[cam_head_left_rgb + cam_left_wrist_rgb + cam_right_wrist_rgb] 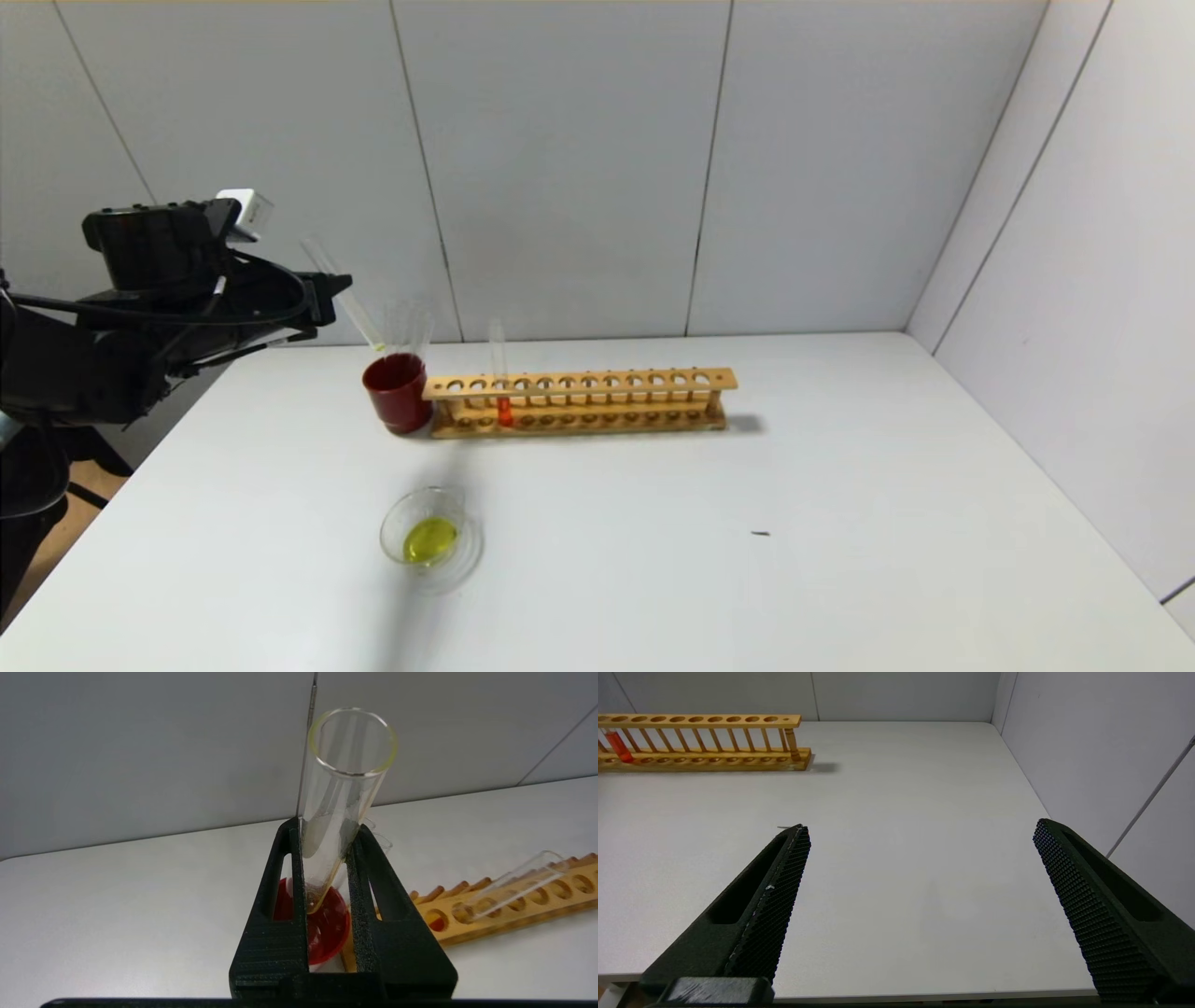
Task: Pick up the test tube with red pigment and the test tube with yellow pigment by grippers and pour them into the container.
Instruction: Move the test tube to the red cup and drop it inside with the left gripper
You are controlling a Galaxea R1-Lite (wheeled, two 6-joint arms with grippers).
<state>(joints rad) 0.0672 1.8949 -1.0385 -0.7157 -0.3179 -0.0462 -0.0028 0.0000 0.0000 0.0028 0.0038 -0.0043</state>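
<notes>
My left gripper [338, 291] is shut on the test tube with yellow pigment [359, 322], held tilted above the dark red cup at the table's back left. In the left wrist view the gripper [327, 833] pinches the tube [348, 765], which holds only a yellowish film. The test tube with red pigment [504, 409] stands upright in the wooden rack and also shows in the right wrist view [617, 746]. The container [390, 523] sits nearer the front with yellow liquid in it. My right gripper [920, 826] is open and empty over bare table on the right.
The dark red cup [397, 397] stands against the left end of the wooden rack [607, 383] and holds colourless tubes [409, 327]. White walls close the back and the right side. A small dark speck [761, 534] lies on the table.
</notes>
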